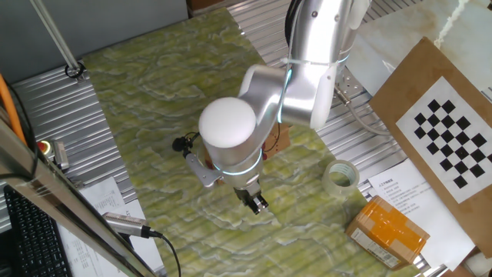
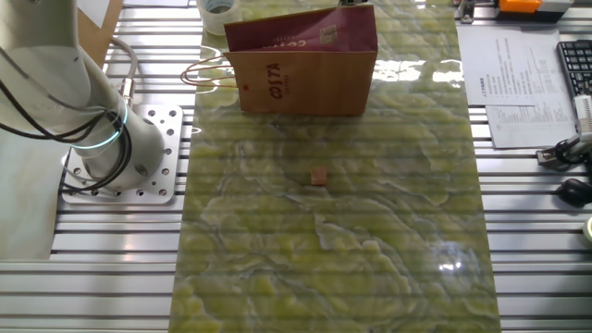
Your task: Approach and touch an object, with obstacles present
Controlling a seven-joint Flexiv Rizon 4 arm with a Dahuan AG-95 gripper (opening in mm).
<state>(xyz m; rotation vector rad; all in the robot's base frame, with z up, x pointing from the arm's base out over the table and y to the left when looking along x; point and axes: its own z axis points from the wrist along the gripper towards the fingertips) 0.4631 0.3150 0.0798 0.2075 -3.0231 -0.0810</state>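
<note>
A small brown cube (image 2: 319, 177) lies on the green marbled mat (image 2: 370, 259) near its middle, seen in the other fixed view. A brown paper bag (image 2: 305, 69) with a dark red top lies at the mat's far end there. In one fixed view my gripper (image 1: 254, 201) hangs low over the mat (image 1: 154, 92), its dark fingers close together with nothing between them. The arm (image 1: 292, 85) covers most of the bag, of which only a brown corner (image 1: 280, 139) shows. I cannot make out the cube in this view. The gripper is out of the other fixed view.
A roll of clear tape (image 1: 340, 175) and an orange box (image 1: 387, 229) lie to the right of the mat. A checkerboard card (image 1: 450, 138) lies at the far right. Papers (image 2: 518, 83), a keyboard (image 2: 575, 65) and cables lie beside the mat. The robot base (image 2: 120, 148) stands at its side.
</note>
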